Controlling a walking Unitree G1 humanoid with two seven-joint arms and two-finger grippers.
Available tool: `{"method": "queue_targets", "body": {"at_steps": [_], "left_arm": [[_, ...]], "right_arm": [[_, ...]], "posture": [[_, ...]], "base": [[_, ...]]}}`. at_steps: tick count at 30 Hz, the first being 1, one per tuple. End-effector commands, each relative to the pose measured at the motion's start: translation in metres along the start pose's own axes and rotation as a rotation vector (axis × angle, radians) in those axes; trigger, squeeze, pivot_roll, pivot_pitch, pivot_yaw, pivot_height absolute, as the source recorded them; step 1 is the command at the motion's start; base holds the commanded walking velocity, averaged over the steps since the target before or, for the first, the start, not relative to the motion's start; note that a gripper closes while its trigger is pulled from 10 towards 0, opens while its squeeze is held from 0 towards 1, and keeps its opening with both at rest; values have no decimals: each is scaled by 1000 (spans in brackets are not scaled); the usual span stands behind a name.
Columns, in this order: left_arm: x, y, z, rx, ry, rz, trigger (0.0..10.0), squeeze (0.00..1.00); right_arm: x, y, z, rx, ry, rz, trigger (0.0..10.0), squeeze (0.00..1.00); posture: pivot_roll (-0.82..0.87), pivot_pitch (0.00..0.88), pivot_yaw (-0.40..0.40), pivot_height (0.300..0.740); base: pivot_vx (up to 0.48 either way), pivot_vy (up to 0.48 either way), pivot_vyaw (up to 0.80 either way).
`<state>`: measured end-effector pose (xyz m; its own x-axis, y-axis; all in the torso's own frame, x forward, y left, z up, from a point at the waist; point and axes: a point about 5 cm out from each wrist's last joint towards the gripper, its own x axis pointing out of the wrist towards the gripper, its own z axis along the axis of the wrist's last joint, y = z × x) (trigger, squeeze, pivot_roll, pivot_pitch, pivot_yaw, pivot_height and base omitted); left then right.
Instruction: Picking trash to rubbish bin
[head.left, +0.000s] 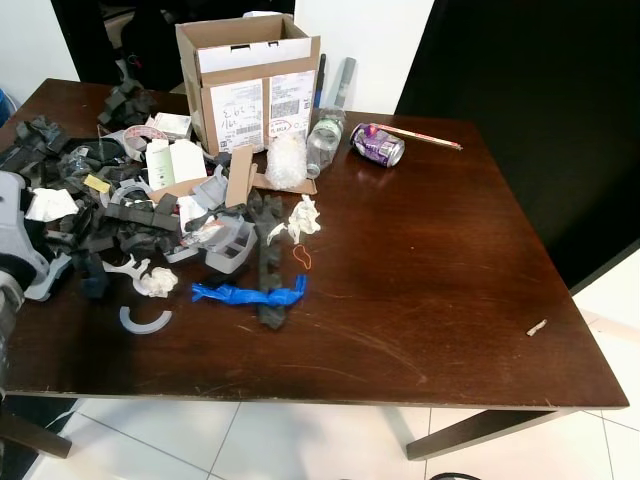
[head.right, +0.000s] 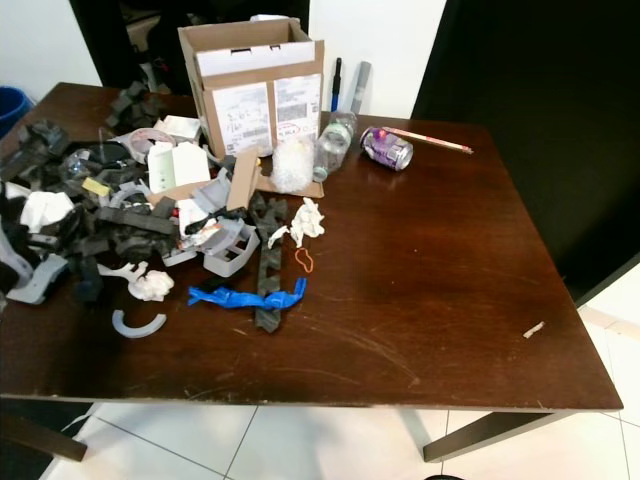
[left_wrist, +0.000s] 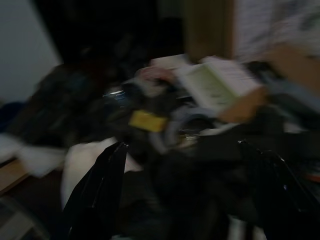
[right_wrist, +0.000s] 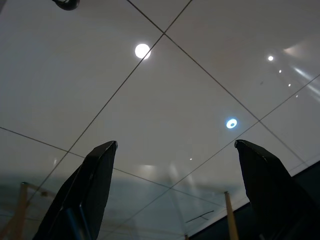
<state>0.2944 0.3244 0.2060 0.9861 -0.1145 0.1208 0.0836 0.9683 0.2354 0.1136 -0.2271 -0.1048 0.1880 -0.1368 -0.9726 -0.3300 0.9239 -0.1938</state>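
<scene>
Tabletop (head.left: 430, 300): dark wood, scratched; litter crowded onto its left half, right half nearly bare, so the sorting work sits on the robot's left.

Cardboard box (head.left: 250, 85): upright at the far edge, flaps open, shipping labels facing the robot. Probably the source of the packing scraps around it.

Foam pieces (head.left: 125, 225): dark grey and black blocks and strips heaped at the left, mixed with grey plastic parts; loose pile, nothing stacked.

Blue wrapper (head.left: 250, 293): twisted strip lying flat at the near edge of the heap, touching a black foam strip (head.left: 268, 270). Exposed and easy to reach.

Crumpled tissue (head.left: 303, 218): near the heap's right edge, just beside an orange rubber band (head.left: 302, 257).

Plastic bottle (head.left: 322, 140) and purple can (head.left: 377, 145): both on their sides to the right of the box; a pencil (head.left: 425, 135) beyond the can.

Small scrap (head.left: 537, 327): alone near the right edge, well apart from everything else.

Left claw (left_wrist: 182, 195): released, fingers spread, hovering low over the left part of the heap; blurred picture. Judged to be lining up on a piece of trash, nothing gripped.

Right claw (right_wrist: 177, 190): released and empty, pointing at the tiled floor; arm idle.

Rubbish bin: a blue rim (head.right: 12, 100) past the far left corner may be it; uncertain.
</scene>
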Motion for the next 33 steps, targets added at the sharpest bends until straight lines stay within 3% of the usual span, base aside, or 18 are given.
{"method": "queue_targets", "body": {"at_steps": [1,4,10,11,12,14,15,16,23,28,29,30,33], "left_arm": [[-3,-11,-1,-14,-7,-83,10000,0],[-5,-19,-3,11,-4,-140,10000,0],[-4,-21,-17,108,93,-120,10000,0],[-3,-15,-28,204,185,-53,10000,110],[-1,-11,-35,293,232,-17,10000,1000],[-1,-11,-35,293,232,-17,10000,1000],[1,-9,-40,433,281,3,10000,1000],[1,-9,-40,464,287,-3,10000,1000],[11,-8,-32,606,289,-36,10000,1000],[16,-6,-34,656,295,-21,10000,1000],[17,-6,-35,665,294,-16,10000,451],[18,-7,-36,663,294,-19,10000,27],[20,-8,-39,661,296,-28,10000,0]], "right_arm": [[0,-1,-5,-3,17,-2,10000,0],[0,-1,-4,-6,15,-3,10000,0],[0,-2,-2,-7,11,-5,10000,0],[0,-2,-2,-8,12,-6,10000,0],[0,-2,-2,-11,14,-6,10000,0],[0,-2,-2,-11,14,-6,10000,0],[0,-2,-3,-19,17,-7,10000,0],[0,-2,-3,-21,18,-7,10000,0],[0,-2,-7,-9,24,-5,10000,0],[0,-2,-11,-6,33,-6,10000,0],[0,-2,-13,-6,37,-7,10000,0],[0,-2,-15,-6,41,-7,10000,0],[0,-3,-17,-6,45,-9,10000,0]], "posture": [[251,141,-98,740],[250,138,-99,740],[247,140,-101,740],[244,145,-102,740],[244,148,-104,740],[244,148,-104,740],[237,157,-104,740],[237,157,-104,740],[218,171,-98,740],[203,182,-97,740],[198,185,-98,740],[196,186,-99,740],[192,189,-101,740]], "base": [[0,0,0],[0,0,0],[0,0,0],[0,0,0],[0,0,0],[0,0,0],[0,0,0],[0,0,0],[0,0,0],[0,0,0],[0,0,0],[0,0,0],[0,0,0]]}}
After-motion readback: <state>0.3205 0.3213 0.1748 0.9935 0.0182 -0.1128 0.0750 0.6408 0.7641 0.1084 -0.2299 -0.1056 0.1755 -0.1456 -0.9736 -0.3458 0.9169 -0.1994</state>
